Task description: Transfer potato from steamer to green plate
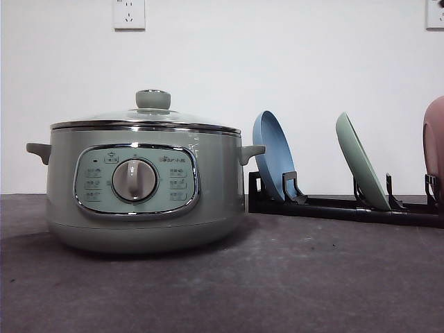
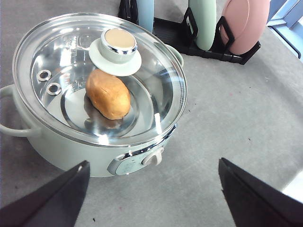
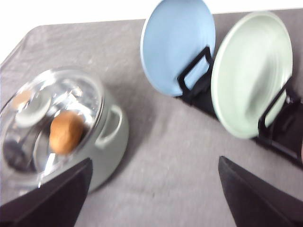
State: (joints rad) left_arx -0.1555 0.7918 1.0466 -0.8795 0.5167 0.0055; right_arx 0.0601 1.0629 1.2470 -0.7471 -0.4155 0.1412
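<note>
Hovering above the bench (image 2: pixel 246 118), the left pincer (image 2: pixel 154 191) stands spread wide, its two dark fingers (image 2: pixel 52 198) at either side of the wrist view with nothing between them. Just beyond it sits the steamer (image 2: pixel 71 146), control dial facing the pincer. Lid (image 2: pixel 156 94) is on: clear glass, chrome rim, green knob (image 2: pixel 118 45) at centre. Potato (image 2: pixel 108 93) lies inside on the steel floor, seen through the glass, orange-brown, long axis slanted, partly under the knob's base.

Right pincer (image 3: pixel 154 194): also spread wide, fingers (image 3: pixel 251 198) apart, empty, held over bare bench between steamer and rack (image 3: pixel 199 90). That view is blurred. Potato shows there through the lid as well.

Behind and to the right of the steamer, a black rack holds three plates on edge, leaning back. Order from the steamer outward: blue plate (image 1: pixel 274 154), green plate (image 1: pixel 361 163), pink plate (image 1: pixel 434 135), the last cut by the frame edge in the front view. Each plate stands in its own slot, apart from its neighbour. Green plate is well apart from the steamer, with the blue plate between.

Bench surface: grey, felt-like cloth. White wall behind, with a socket (image 1: pixel 129 14) above the steamer.
</note>
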